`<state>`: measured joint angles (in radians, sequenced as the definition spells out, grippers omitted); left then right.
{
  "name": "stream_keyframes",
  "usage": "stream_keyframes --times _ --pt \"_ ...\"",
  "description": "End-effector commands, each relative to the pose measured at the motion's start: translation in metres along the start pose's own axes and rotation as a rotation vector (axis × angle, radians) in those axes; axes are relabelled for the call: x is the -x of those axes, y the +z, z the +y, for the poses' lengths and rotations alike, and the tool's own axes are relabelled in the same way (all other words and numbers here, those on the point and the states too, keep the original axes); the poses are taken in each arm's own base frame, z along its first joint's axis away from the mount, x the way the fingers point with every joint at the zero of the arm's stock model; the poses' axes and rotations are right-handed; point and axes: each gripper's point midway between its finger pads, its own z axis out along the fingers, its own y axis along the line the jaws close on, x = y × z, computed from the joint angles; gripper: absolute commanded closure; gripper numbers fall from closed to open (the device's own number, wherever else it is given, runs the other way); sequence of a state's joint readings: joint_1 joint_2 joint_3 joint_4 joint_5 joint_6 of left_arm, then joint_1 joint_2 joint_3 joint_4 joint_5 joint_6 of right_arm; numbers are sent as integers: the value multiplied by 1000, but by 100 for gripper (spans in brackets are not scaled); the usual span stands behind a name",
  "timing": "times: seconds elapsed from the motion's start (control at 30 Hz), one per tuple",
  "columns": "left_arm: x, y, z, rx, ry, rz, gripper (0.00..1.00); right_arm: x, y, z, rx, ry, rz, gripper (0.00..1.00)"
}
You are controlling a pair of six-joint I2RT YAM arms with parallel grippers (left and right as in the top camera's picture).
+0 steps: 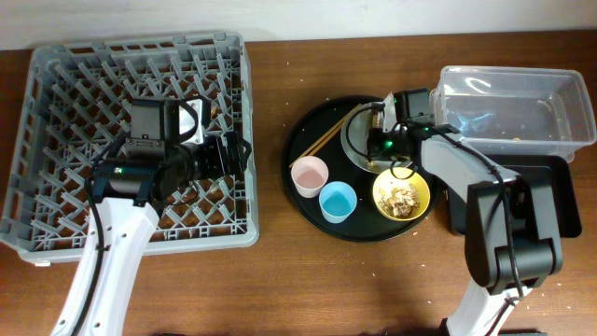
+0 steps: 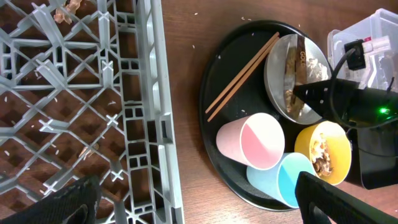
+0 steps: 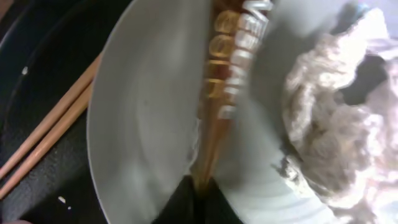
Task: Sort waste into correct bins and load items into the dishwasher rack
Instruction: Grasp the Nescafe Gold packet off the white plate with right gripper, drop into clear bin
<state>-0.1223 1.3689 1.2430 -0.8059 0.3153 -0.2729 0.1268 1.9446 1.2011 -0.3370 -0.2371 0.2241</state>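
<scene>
My right gripper is shut on the end of the brown-gold wrapper strip, which lies across the white plate beside crumpled white tissue. The chopsticks lie next to the plate on the round black tray. The pink cup, blue cup and yellow bowl with food scraps stand in front. My left gripper is open and empty over the right edge of the grey rack.
The clear tub stands at the back right, with the shallow black tray in front of it, partly under my right arm. The round black tray sits mid-table. Crumbs lie on bare wood between rack and tray.
</scene>
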Motion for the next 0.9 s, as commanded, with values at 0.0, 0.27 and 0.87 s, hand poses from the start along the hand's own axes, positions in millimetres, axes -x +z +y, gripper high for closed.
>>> stream_keyframes --times 0.0,0.27,0.87 --pt "3 -4 -5 -17 1 -2 1 36 -48 19 77 11 -100 96" --pt "1 -4 -5 -14 -1 5 1 92 -151 -172 -374 564 -484 59" --pt "0 -4 -4 -10 -3 7 1 87 -101 -8 -130 80 -231 96"
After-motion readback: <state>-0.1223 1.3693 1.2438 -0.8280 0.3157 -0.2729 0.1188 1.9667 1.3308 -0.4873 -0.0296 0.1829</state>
